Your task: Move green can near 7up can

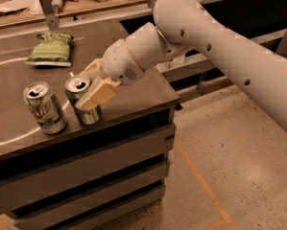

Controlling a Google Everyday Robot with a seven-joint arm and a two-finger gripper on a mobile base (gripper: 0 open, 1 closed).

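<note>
As I watched, the tool [80, 90] was opening at the green can [89, 114], w/ one tan finger across the can's front and the other behind it. The can stood approx. upright near the front edge of the surface [138, 92]. Couldn't tell if its base rested there or hung just clear. It was just beside the 7up can [44, 107], w/ a narrow gap btwn them, not touching. The white arm [205, 42] reached in from the right side. A green chip bag [51, 47] lay further back, well apart from both cans.
</note>
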